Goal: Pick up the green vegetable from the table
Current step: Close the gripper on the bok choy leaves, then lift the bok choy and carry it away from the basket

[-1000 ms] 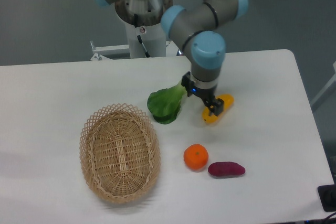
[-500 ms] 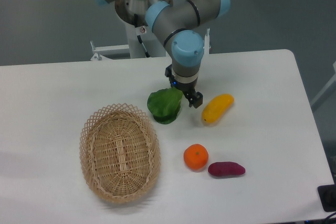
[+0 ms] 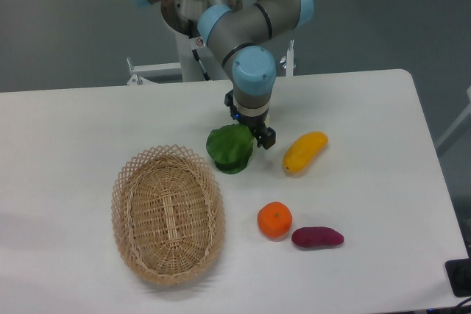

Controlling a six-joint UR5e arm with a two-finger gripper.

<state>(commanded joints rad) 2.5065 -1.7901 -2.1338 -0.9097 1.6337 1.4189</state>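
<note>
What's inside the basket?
Nothing shows inside the basket; only its woven bottom is visible. The green vegetable lies outside it on the table, its stalk end hidden under the gripper.

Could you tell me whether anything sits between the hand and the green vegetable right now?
Nothing visible does. The hand hangs directly over the stalk end of the green vegetable; the yellow fruit lies off to the side, clear of it.

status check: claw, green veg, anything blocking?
Claw over the stalk end of the green vegetable, open. Vegetable flat on table. Yellow fruit to one side, apart.
</note>
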